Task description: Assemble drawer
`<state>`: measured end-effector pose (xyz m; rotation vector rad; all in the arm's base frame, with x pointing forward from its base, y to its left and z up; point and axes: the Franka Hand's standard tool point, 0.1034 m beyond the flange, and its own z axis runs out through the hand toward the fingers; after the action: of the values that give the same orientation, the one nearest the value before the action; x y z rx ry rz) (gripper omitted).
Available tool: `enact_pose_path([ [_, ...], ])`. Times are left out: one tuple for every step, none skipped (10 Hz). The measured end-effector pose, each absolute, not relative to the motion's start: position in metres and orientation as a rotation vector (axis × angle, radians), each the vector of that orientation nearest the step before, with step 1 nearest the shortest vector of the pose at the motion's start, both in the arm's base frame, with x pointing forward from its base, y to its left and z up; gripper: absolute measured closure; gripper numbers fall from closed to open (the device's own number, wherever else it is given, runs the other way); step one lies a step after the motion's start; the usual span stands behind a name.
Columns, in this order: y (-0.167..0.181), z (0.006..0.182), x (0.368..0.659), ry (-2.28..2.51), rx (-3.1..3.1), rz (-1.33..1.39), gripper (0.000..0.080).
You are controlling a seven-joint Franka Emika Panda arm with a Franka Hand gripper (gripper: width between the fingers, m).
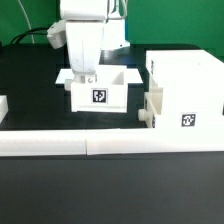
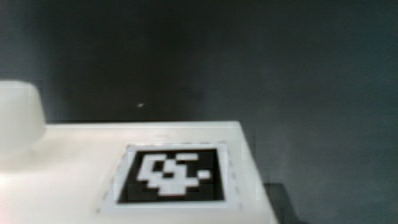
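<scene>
Exterior view: tool down at the far-left corner of an open-top tray with a tag, mid black tabletop. Can't tell if it's spread or pinching. Right of it, the boxy housing, second tray partly in it. Low white wall in front.

The gripper sits low over the open tray, at its back wall on the exterior view's left, blocking access from above there. The housing stands just beside the tray on the exterior view's right, with 1 narrow gap between them. The border wall closes the near side. Bare black table lies open on the exterior view's left of the tray.
</scene>
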<state>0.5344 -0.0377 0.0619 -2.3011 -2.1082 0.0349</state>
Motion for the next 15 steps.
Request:
enact_pose_path([
  [-0.036, 0.062, 0.536, -2.113, -2.308, 0.020, 0.0757],
  [-0.036, 0.061, 0.536, -2.118, -2.319, -0.001, 0.0757],
  [-0.037, 0.060, 0.535, -2.116, -2.317, 0.004, 0.0757],
  [-0.037, 0.060, 0.535, -2.115, -2.317, 0.004, 0.0757],
  [-0.037, 0.060, 0.535, -2.115, -2.317, 0.004, 0.0757],
  [-0.036, 0.061, 0.536, -2.119, -2.319, -0.002, 0.0757],
  [-0.033, 0.062, 0.540, -2.135, -2.319, -0.015, 0.0757],
  [-0.031, 0.064, 0.541, -2.135, -2.311, -0.006, 0.0757],
  [-0.030, 0.065, 0.544, -2.142, -2.313, -0.017, 0.0757],
  [-0.030, 0.063, 0.543, -2.147, -2.322, -0.036, 0.0757],
  [-0.031, 0.063, 0.543, -2.145, -2.321, -0.032, 0.0757],
  [-0.031, 0.063, 0.543, -2.145, -2.321, -0.032, 0.0757],
  [-0.030, 0.062, 0.543, -2.154, -2.314, -0.031, 0.0757],
  [-0.028, 0.061, 0.542, -2.181, -2.292, -0.022, 0.0757],
  [-0.025, 0.061, 0.543, -2.215, -2.262, -0.005, 0.0757],
])
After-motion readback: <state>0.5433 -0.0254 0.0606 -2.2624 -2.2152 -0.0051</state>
